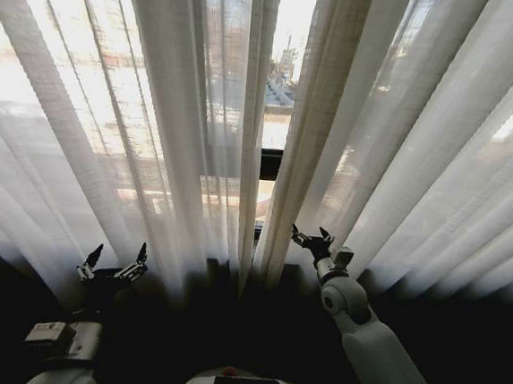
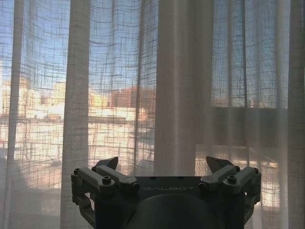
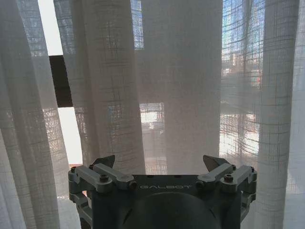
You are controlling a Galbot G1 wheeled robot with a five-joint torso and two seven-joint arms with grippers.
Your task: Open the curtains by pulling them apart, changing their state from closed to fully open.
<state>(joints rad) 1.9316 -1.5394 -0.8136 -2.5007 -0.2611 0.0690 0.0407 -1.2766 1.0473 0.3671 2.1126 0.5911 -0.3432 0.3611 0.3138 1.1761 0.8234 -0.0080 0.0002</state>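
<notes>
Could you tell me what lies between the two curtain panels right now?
In the head view, a narrow open gap separates the left panel and right panel; through it shows bright outdoor scenery and a dark window bar.

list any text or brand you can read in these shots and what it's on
"GALBOT" on the body of the left gripper, which faces the curtains with fingers apart.
"GALBOT" on the body of the right gripper, likewise open before the curtains.
From the head camera no lettering can be read on either arm, and the curtains carry none.

Bright daylight glows through the curtains; the foreground lies in deep shadow.
</notes>
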